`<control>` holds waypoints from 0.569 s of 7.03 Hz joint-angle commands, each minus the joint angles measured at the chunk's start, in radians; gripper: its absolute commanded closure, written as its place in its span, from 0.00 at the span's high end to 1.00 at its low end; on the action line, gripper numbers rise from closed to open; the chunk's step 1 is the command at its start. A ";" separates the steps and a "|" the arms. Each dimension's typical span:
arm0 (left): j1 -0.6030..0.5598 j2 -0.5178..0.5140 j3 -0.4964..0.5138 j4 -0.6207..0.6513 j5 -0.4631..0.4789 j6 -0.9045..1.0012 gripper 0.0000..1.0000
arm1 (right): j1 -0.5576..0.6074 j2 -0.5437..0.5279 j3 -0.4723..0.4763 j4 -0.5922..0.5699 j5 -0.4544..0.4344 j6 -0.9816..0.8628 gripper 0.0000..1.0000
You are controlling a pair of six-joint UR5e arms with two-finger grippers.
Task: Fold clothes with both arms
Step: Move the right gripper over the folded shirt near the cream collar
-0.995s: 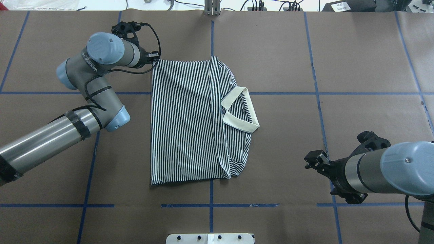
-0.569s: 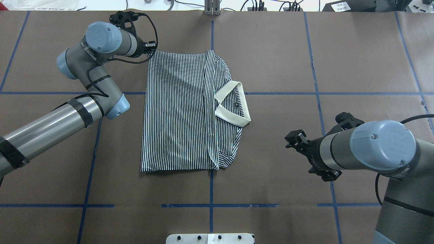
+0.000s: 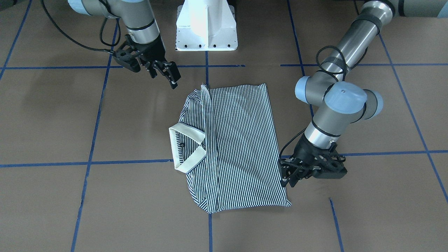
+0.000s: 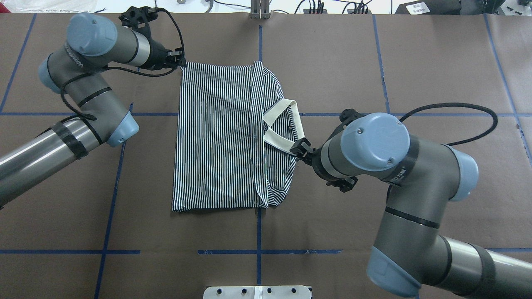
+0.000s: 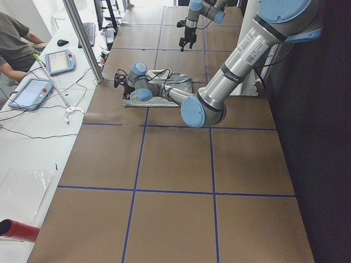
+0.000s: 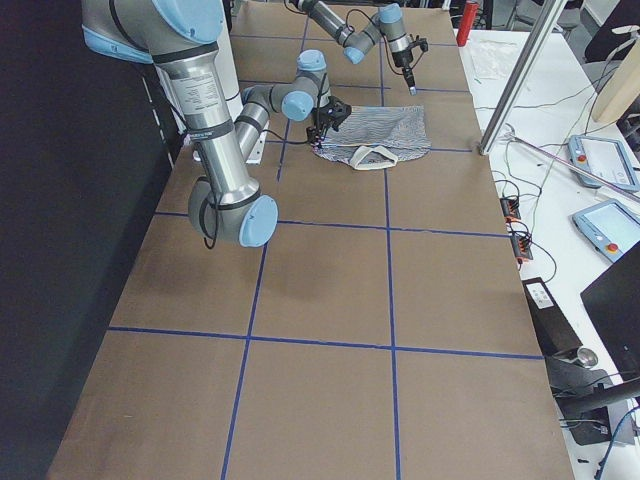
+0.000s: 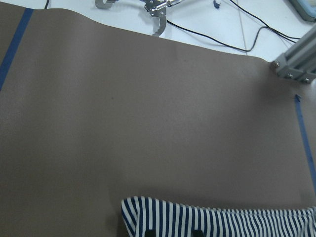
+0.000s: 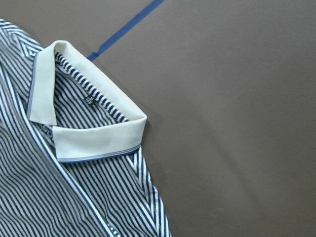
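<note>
The striped polo shirt (image 4: 220, 133) lies flat on the brown table, folded into a rectangle, with its cream collar (image 4: 286, 128) on the right. My left gripper (image 4: 179, 62) is at the shirt's far left corner, slightly raised, with its jaws apart; that corner lies flat (image 3: 289, 203). The left wrist view shows the shirt's edge (image 7: 222, 219) and two dark fingertips (image 7: 148, 232) apart at the bottom. My right gripper (image 3: 168, 74) hovers open and empty above the collar side (image 4: 300, 148). The right wrist view looks down on the collar (image 8: 94, 138).
The white pedestal base (image 3: 206, 24) stands at the robot's side of the table. Blue tape lines (image 4: 257, 251) cross the brown cover. A metal post (image 4: 259, 8) stands at the far edge. A side table with tablets (image 5: 60, 60) and a seated person (image 5: 16, 44) lies beyond.
The left gripper dragged the shirt left and toward the far edge, then the shirt stopped and the arm rose. The right arm swung in from the right to the collar.
</note>
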 commanded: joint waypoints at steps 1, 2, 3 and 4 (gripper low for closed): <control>-0.003 0.090 -0.123 0.002 -0.051 -0.002 0.40 | -0.027 0.151 -0.169 -0.016 0.025 -0.287 1.00; -0.003 0.098 -0.125 0.002 -0.051 -0.002 0.40 | -0.044 0.231 -0.270 -0.033 0.027 -0.349 1.00; -0.003 0.098 -0.126 0.002 -0.051 -0.003 0.40 | -0.066 0.279 -0.347 -0.065 0.027 -0.448 1.00; -0.003 0.098 -0.126 0.002 -0.051 -0.030 0.41 | -0.087 0.279 -0.360 -0.086 0.022 -0.537 1.00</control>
